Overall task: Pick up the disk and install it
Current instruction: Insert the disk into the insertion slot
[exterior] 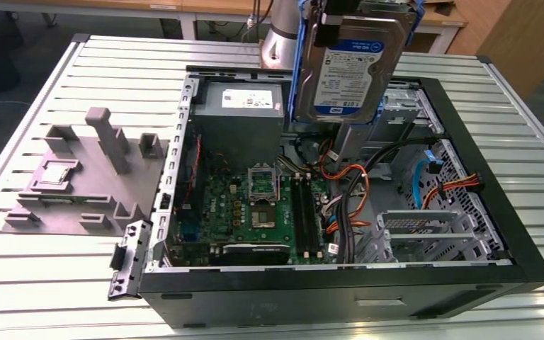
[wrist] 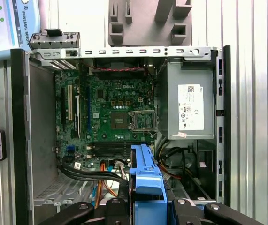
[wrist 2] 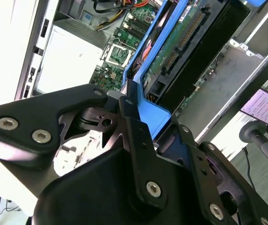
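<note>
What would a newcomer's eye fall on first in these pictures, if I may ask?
The disk, silver with a blue-and-white label and a blue carrier, hangs on end above the open computer case, clamped in the gripper. Inside the case the green motherboard lies bare, with orange and black cables beside it toward the exterior view's right.

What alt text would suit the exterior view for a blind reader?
The disk, a silver hard drive in a blue frame, hangs upright from the robot arm above an open black computer case on a slatted metal table. Inside show a green motherboard, a grey power-supply box and coloured cables.
</note>
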`<state>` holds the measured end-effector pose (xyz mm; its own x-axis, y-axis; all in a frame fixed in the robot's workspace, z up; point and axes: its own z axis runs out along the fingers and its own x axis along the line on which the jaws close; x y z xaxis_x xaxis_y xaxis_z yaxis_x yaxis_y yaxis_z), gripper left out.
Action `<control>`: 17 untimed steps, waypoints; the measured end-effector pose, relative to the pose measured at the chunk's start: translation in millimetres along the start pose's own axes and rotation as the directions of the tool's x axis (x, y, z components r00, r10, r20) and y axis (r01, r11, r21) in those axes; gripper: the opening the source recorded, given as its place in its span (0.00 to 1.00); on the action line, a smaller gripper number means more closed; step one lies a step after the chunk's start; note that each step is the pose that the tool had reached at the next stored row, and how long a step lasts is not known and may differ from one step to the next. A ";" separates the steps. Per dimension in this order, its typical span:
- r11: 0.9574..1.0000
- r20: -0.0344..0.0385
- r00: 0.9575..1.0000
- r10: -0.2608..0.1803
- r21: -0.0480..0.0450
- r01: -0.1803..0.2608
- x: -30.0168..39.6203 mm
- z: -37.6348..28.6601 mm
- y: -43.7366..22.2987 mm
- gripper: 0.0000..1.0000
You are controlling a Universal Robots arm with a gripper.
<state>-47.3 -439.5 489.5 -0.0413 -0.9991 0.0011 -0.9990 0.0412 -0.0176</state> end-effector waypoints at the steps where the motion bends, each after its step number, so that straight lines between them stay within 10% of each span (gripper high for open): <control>1: 1.000 0.000 1.000 0.000 0.000 0.000 0.0 0.0 -0.1 0.36; 17: 1.000 0.000 1.000 0.000 0.000 0.000 7.1 0.2 -0.9 0.36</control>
<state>-46.6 -446.6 489.3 -0.0412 -0.9992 0.0011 -0.9990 0.0412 -0.0176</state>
